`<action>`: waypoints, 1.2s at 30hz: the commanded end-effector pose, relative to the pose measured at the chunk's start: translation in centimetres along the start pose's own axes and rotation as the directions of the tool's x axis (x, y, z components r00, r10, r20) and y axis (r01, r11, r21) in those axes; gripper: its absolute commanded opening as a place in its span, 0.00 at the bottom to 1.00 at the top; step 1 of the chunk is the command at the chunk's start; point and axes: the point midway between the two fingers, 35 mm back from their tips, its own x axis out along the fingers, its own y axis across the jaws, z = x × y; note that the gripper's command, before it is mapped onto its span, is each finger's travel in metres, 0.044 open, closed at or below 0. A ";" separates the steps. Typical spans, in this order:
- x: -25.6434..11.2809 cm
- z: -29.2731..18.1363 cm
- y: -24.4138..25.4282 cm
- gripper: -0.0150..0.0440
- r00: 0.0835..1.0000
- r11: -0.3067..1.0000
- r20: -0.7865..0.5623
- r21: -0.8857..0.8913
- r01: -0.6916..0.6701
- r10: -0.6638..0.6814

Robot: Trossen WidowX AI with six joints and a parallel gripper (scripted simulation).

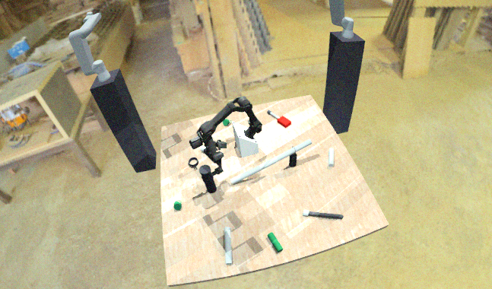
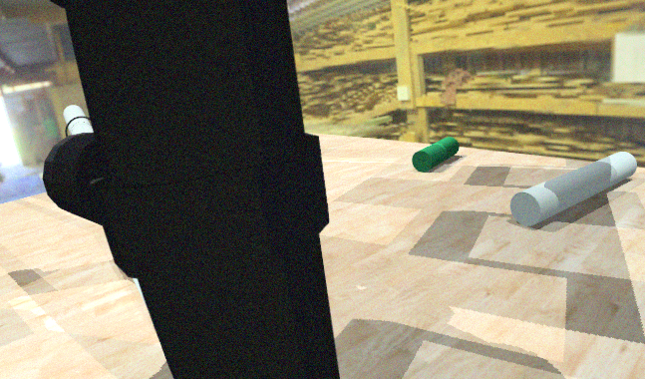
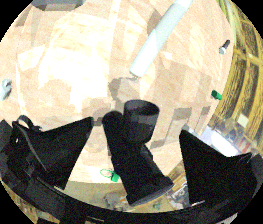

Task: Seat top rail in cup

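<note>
The light grey rail (image 1: 263, 166) (image 2: 72, 113) (image 3: 158, 44) slopes down from the loop cap on the small black post (image 1: 293, 160). Its lower cut end is apart from the black rail-end cup (image 2: 66, 175) (image 3: 142, 122), with a visible gap in the wrist view. The cup sticks out from the upper part of the big black post (image 1: 208, 182) (image 2: 210, 289) (image 3: 134, 175); in the exterior view the band shows as a dark bulge around the post. My gripper (image 3: 137, 128) is open and empty. In the wrist view the cup and post appear between its spread fingers; whether they touch is unclear.
A white wedge-shaped block (image 1: 247, 147) stands beside the arm's base. A green cap (image 1: 177, 205), a green cylinder (image 1: 274, 242) (image 2: 435, 155), a grey tube (image 1: 227, 245) (image 2: 574, 189), a white tube (image 1: 331, 157), a dark rod (image 1: 325, 215) and a red-headed tool (image 1: 284, 122) lie around.
</note>
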 end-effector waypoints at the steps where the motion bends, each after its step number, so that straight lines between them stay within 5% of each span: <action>1: 1.0 0.2 0.0 1.00 1.000 1.000 0.011 0.002 0.010 -0.010; 36: 6.5 0.5 -0.1 1.00 0.997 0.998 0.048 -0.020 0.063 -0.062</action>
